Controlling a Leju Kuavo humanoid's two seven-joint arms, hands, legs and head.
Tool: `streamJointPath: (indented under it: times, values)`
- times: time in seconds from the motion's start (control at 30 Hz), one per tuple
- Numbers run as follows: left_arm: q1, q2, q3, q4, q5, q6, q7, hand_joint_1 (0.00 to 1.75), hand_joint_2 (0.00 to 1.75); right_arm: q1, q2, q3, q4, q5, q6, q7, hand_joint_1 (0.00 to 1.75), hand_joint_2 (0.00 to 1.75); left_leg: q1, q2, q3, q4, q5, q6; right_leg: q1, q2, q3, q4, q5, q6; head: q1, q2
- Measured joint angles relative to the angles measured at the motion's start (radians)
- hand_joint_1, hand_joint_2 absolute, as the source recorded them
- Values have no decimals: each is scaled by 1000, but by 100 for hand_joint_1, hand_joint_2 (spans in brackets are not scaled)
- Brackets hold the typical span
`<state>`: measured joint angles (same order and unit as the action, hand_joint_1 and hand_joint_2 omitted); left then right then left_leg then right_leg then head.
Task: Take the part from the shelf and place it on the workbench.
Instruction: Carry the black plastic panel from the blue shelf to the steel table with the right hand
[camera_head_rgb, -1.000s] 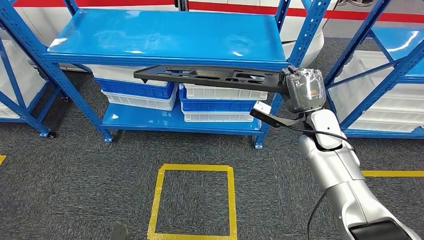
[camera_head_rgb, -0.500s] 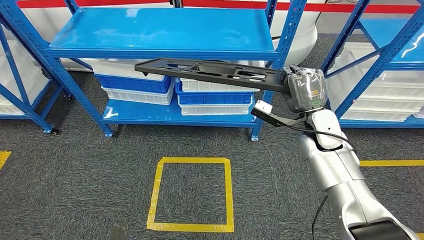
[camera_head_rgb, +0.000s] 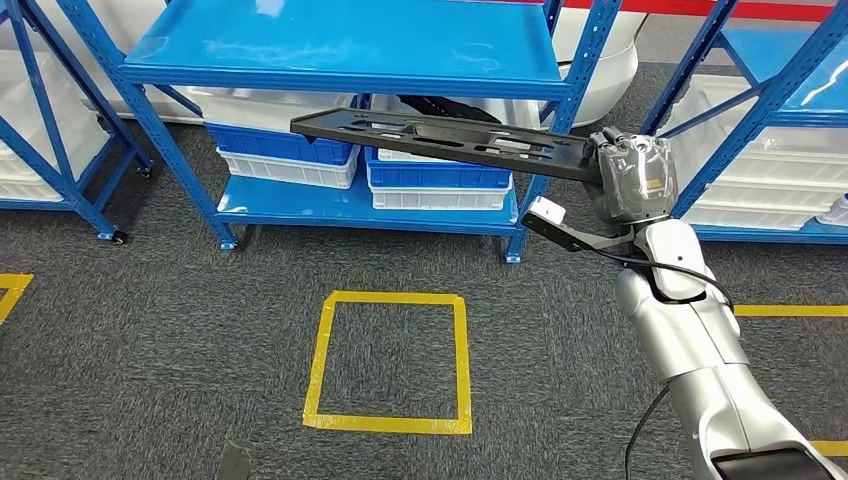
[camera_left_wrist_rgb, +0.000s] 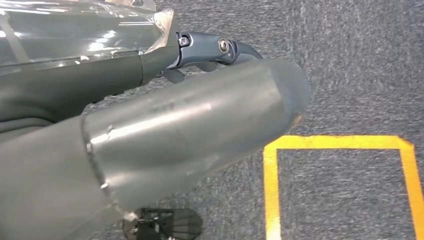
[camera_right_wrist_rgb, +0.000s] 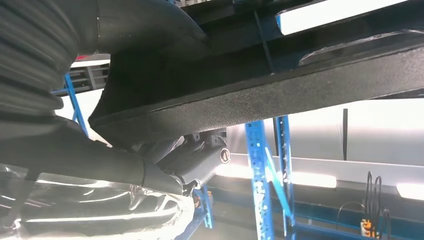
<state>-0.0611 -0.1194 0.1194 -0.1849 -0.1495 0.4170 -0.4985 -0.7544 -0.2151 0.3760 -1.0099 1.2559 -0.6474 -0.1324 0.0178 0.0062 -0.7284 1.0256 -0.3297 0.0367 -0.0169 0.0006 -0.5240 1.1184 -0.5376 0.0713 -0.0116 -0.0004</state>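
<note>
part (camera_head_rgb: 445, 140) | long flat black panel with cut-outs | we log it near-level, airborne before the shelf (camera_head_rgb: 340, 55)

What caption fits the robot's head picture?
Right hand holds a long black part level before the blue shelf.

blue shelf (camera_head_rgb: 340, 75) holds blue and white bins (camera_head_rgb: 440, 185) below.

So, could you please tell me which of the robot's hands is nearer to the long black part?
The right. The right hand grips one end of the long black part; the left hand hangs low over the carpet, away from it.
</note>
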Motion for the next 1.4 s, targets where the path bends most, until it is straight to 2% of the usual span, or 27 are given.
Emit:
streamJointPath:
  times: [0.07,0.13,0.17,0.23,0.3,0.33,0.37,0.4,0.47,0.53,0.6,0.67,0.73,0.8,0.83,0.9,0.93,0.97,1.0,1.07,1.1,1.17,1.23,1.3,1.33,1.37,1.4]
  values:
    - [-3,-1,0,0,-1,0,0,0,0,-2,-3,-3,-5,-4,0,-6,173,175,-2,-1,-8,-9,28,-13,8,2,59,-105,-19,-17,-1,0]
    - [-2,-1,0,0,-1,0,1,0,0,-2,-6,-5,-7,-9,0,-11,173,175,-1,-4,-9,-30,58,-26,12,3,47,-122,-7,-36,-3,0]
    - [-1,-1,0,0,-2,0,2,0,0,-2,-7,-5,-6,-10,1,-12,173,175,1,-5,-15,-32,54,-32,7,2,39,-124,6,-46,-3,0]
    - [3,-1,0,1,-1,0,2,0,0,-2,-6,-5,-6,-12,1,-13,173,175,4,-8,-39,19,-31,-41,-4,-3,14,-126,41,-69,-6,0]
    - [3,-1,0,1,-1,0,3,0,0,-1,-6,-6,-6,-14,1,-15,173,175,5,-9,-69,158,-156,-47,-4,-4,-21,-124,74,-81,-8,0]
    - [2,-1,0,1,-2,0,3,0,0,0,-6,-6,-6,-15,0,-16,173,175,5,-9,-77,231,-186,-51,-3,-4,-38,-123,88,-81,-8,0]
    - [2,-1,0,1,-2,0,3,0,0,3,-6,-6,-6,-16,0,-17,173,175,6,-9,-77,287,-190,-53,-3,-4,-56,-123,102,-79,-8,0]
    - [1,-1,0,1,-2,-1,3,0,0,6,-6,-6,-6,-17,0,-17,173,175,6,-9,-60,310,-173,-53,-3,-4,-73,-122,115,-77,-8,0]
    - [-1,-1,0,1,-2,-1,3,0,0,10,-8,-6,-6,-18,-1,-18,173,175,7,-9,29,247,-134,-50,-3,-3,-104,-117,139,-69,-8,0]
    - [-6,-1,0,0,-2,-2,4,0,0,9,-10,-7,-7,-18,0,-18,173,175,4,-10,157,93,-160,-40,1,-3,-127,-109,157,-57,-8,0]
    - [-10,-1,0,-1,-1,-1,6,0,0,3,-12,-8,-8,-18,3,-18,173,175,-4,-10,217,2,-194,-26,5,-5,-136,-109,177,-41,-7,0]
    - [-8,-1,0,-1,2,1,8,0,0,-3,-12,-8,-7,-18,8,-18,173,175,-8,-7,207,-9,-175,-7,4,-5,-142,-113,189,-28,-6,0]
    - [-7,-2,1,0,5,2,9,0,0,-7,-12,-8,-6,-19,13,-18,173,175,-7,-1,184,-17,-144,11,3,-4,-169,-67,138,-31,-3,0]
    - [-7,-3,1,0,5,3,9,0,0,-14,-12,-8,-3,-20,18,-18,173,175,-6,1,149,-17,-113,19,1,-3,-209,54,42,-39,1,0]
    - [-7,-3,1,0,6,3,9,0,0,-16,-12,-8,-2,-20,19,-18,173,175,-6,1,129,-17,-97,18,0,-3,-223,123,11,-36,2,0]
    - [-7,-5,1,0,9,4,8,0,0,-19,-11,-8,1,-22,19,-19,173,175,-6,2,88,-16,-66,15,-1,-3,-213,202,12,-15,3,0]
    - [-7,-6,1,0,11,5,8,0,0,-20,-10,-8,2,-23,20,-19,173,175,-6,2,67,-15,-50,12,-3,-3,-184,194,35,-3,3,0]
    - [-7,-7,2,0,13,5,7,0,0,-24,-8,-8,3,-24,21,-19,173,175,-6,2,50,-14,-35,8,-5,-4,-136,149,55,6,3,0]
    - [-7,-8,2,-1,14,6,7,0,0,-29,-6,-8,4,-24,22,-19,173,175,-7,2,35,-13,-21,2,-5,-3,-73,75,54,6,3,0]
    - [-6,-9,2,-1,14,9,6,0,0,-43,0,-7,5,-24,25,-19,173,175,-10,3,18,-15,6,-11,2,-1,24,-71,15,-12,1,0]
    - [-6,-9,2,-1,15,10,5,0,0,-49,3,-7,6,-24,27,-20,173,175,-12,3,14,-18,18,-15,6,0,44,-111,-2,-24,0,0]
    - [-2,-9,4,0,16,13,5,0,0,-53,9,-6,10,-23,36,-20,173,175,-9,2,6,-23,34,-23,3,-2,30,-117,6,-43,-5,0]
    - [5,-9,6,1,17,13,6,0,0,-57,17,-5,14,-22,52,-19,173,175,-3,1,-14,14,-25,-31,-2,-5,12,-111,27,-65,-8,0]
    - [8,-9,8,1,17,14,6,0,0,-66,21,-5,16,-20,66,-18,173,175,-1,-1,-42,120,-143,-37,1,-7,-13,-109,55,-79,-10,0]
    - [8,-9,8,1,16,14,6,0,0,-71,21,-5,17,-20,70,-18,173,175,-1,-2,-54,185,-183,-38,3,-6,-29,-107,68,-81,-11,0]
    - [7,-9,9,1,16,14,6,0,0,-73,22,-5,18,-20,72,-18,173,175,-1,-3,-59,240,-200,-39,5,-6,-44,-105,80,-82,-12,0]
    - [7,-9,9,1,16,14,6,0,0,-75,21,-4,19,-20,73,-18,173,175,-1,-4,-50,270,-192,-38,6,-6,-61,-103,91,-80,-12,0]
